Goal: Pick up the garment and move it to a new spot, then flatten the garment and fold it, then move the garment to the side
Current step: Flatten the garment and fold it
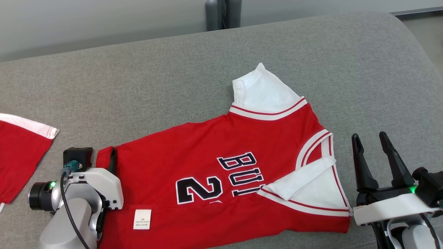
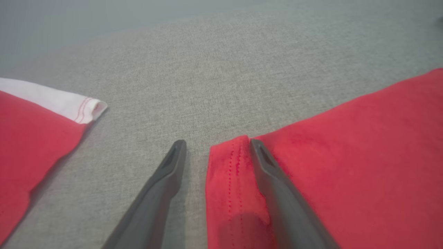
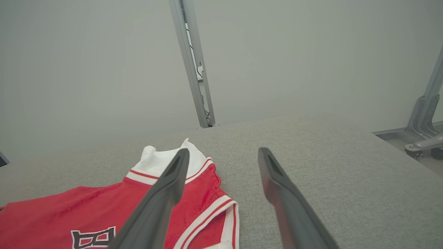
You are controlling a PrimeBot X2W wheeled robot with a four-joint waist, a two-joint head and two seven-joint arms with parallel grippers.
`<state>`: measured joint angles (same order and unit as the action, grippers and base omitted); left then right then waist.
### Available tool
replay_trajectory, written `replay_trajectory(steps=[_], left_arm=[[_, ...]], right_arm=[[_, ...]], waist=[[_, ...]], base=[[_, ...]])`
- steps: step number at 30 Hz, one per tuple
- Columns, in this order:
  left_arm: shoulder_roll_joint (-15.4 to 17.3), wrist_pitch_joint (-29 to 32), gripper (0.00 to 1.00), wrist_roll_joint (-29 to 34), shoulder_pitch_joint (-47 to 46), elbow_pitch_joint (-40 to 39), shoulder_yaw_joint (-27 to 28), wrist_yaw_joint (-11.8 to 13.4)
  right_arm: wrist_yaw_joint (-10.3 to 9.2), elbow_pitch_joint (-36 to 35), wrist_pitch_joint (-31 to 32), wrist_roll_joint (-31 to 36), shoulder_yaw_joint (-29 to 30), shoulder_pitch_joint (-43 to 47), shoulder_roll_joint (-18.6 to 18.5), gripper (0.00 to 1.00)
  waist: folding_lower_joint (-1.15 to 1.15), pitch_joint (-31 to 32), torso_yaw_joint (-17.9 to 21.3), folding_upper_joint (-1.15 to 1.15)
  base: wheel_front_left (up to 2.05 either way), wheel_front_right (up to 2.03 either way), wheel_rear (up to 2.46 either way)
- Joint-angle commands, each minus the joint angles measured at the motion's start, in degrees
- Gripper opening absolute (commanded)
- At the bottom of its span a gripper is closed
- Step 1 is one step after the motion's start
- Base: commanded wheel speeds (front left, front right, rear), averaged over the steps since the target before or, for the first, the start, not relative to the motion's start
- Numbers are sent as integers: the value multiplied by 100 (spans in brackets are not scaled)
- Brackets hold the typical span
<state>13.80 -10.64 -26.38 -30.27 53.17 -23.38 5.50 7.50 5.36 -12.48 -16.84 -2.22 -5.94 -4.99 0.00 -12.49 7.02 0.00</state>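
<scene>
The garment (image 1: 225,173) is a red jersey with white sleeves and black lettering, lying spread on the grey cushion (image 1: 173,86). My left gripper (image 2: 217,142) is at its left hem corner. One finger (image 2: 277,186) lies over the red fabric (image 2: 346,155) and the other rests on the cushion, so the stitched hem edge sits between the open jaws. From the head camera, that gripper (image 1: 104,155) is mostly hidden behind its own wrist. My right gripper (image 1: 369,136) stands open just right of the garment's collar end, nothing between its fingers (image 3: 223,151).
A second red cloth with a white band (image 1: 20,152) lies at the cushion's left edge, close to my left wrist; it also shows beside the left gripper (image 2: 31,138). A grey post (image 3: 193,65) stands behind the cushion, and a metal frame (image 3: 424,117) is off its right end.
</scene>
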Motion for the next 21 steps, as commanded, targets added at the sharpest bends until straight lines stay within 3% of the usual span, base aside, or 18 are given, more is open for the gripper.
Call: replay_trajectory(steps=[1,2,11,21], left_arm=[[15,-54,9,-29,-113,38,12,-44],[7,-77,0,-42,-129,51,16,-78],[-129,-398,0,-175,-159,-288,123,-295],[-365,-452,0,-38,287,-1500,279,-254]], right_arm=[[-2,20,-27,10,23,-63,2,100],[-2,28,-19,6,31,-67,3,100],[-2,109,170,77,50,-268,-133,100],[-2,606,851,101,159,-1143,-427,100]], waist=[[0,-5,-19,0],[0,-10,-35,0],[0,-31,-362,0],[0,-57,-1004,0]], base=[[0,0,0],[0,0,0],[0,0,0],[0,0,0]])
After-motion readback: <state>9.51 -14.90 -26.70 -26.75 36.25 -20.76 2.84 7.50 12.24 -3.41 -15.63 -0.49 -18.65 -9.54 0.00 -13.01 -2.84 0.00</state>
